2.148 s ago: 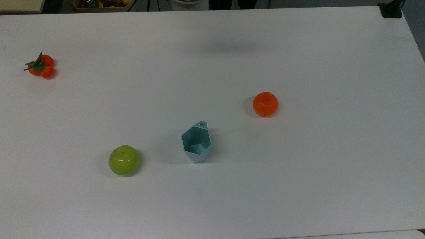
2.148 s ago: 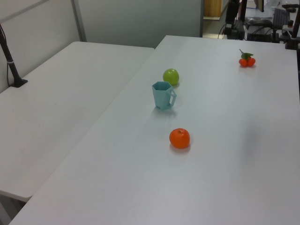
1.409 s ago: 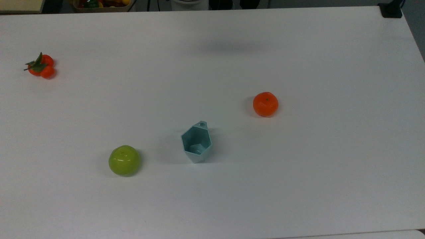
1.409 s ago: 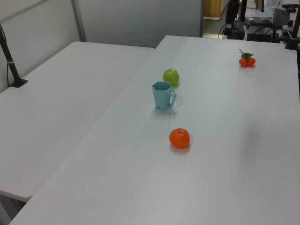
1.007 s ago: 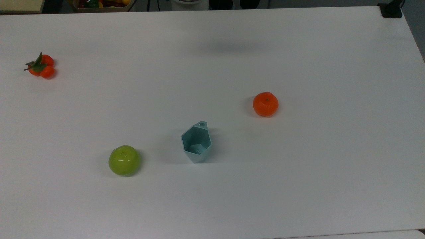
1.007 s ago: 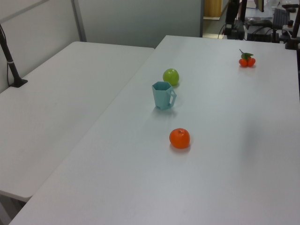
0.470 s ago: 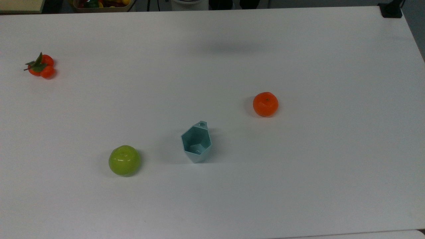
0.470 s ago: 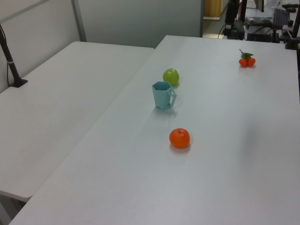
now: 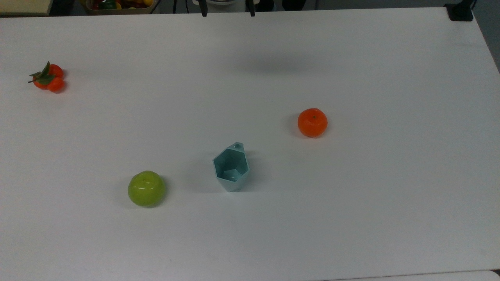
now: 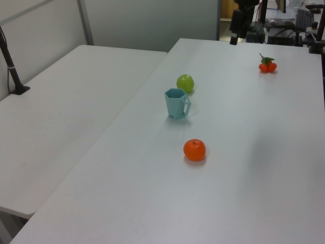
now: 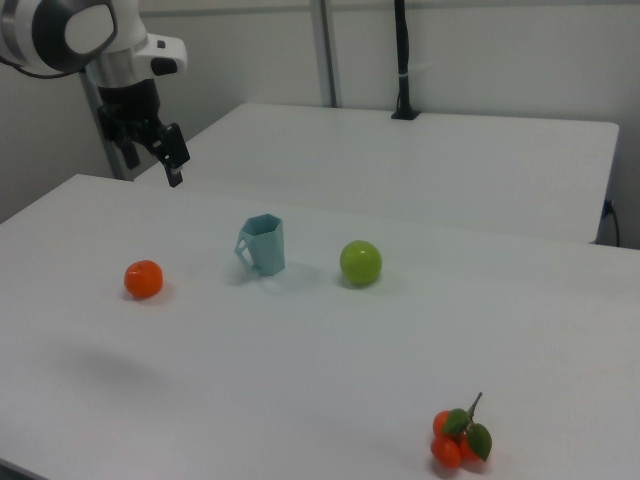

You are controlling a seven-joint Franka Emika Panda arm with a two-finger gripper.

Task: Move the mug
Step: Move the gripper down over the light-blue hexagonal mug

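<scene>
Between the green apple point(image 9: 146, 188) and the orange point(image 9: 312, 122), the mug point(image 9: 231, 167) stands upright on the counter point(image 9: 351, 58). High and well apart from the mug, the pincer point(image 11: 152, 150) hangs with fingers spread; descend centred, straddling one wall.

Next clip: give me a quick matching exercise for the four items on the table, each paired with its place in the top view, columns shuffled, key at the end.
Things:
1. mug
2. orange
3. green apple
4. small orange cluster with leaves

Places in the top view:
A. far left, near the table's upper edge
B. lower left of centre
C. right of centre
D. about centre, standing upright between two fruits

Pairs: 1-D, 2-C, 3-B, 4-A
</scene>
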